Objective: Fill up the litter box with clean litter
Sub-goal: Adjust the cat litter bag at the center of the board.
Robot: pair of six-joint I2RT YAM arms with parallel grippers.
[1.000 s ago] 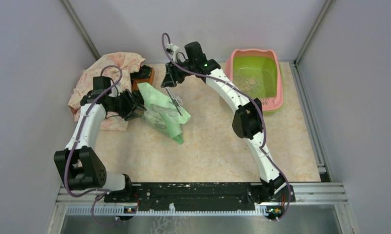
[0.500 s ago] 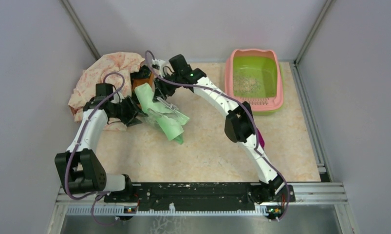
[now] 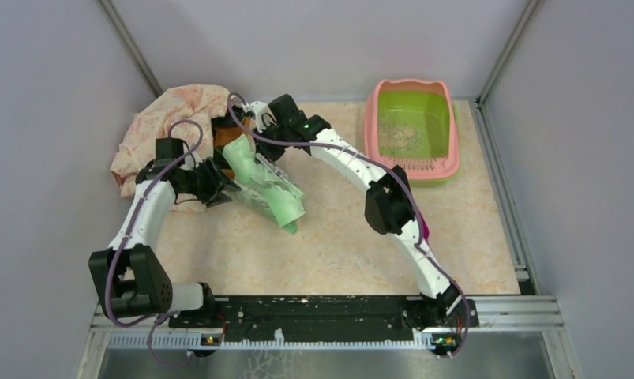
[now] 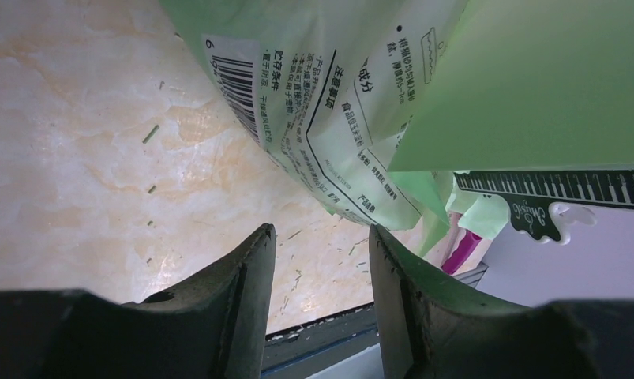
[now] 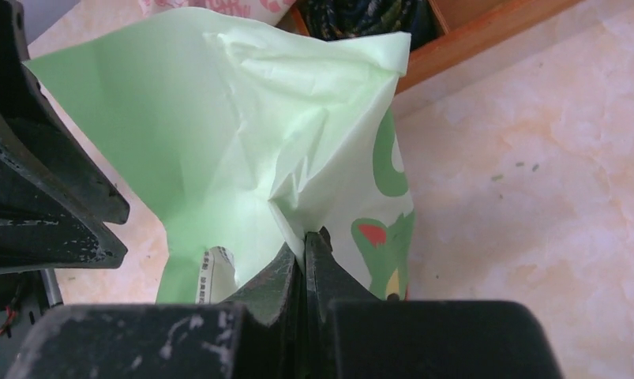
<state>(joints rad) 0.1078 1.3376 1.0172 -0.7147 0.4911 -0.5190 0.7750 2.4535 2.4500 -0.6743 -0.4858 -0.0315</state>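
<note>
Your right gripper (image 5: 304, 237) is pinched flat on a fold of the light green bag (image 5: 242, 134), up near the end by the wooden tray (image 5: 487, 31). Your left gripper (image 4: 321, 260) sits about half spread just beside the bag's printed side, with nothing between the fingers that I can see. The litter box (image 3: 454, 130) is well apart at the far right corner, with just a thin scatter of clean litter (image 3: 399, 136) on its green floor. I'd call it early days: the bag needs lifting, carrying over and pouring.
</note>
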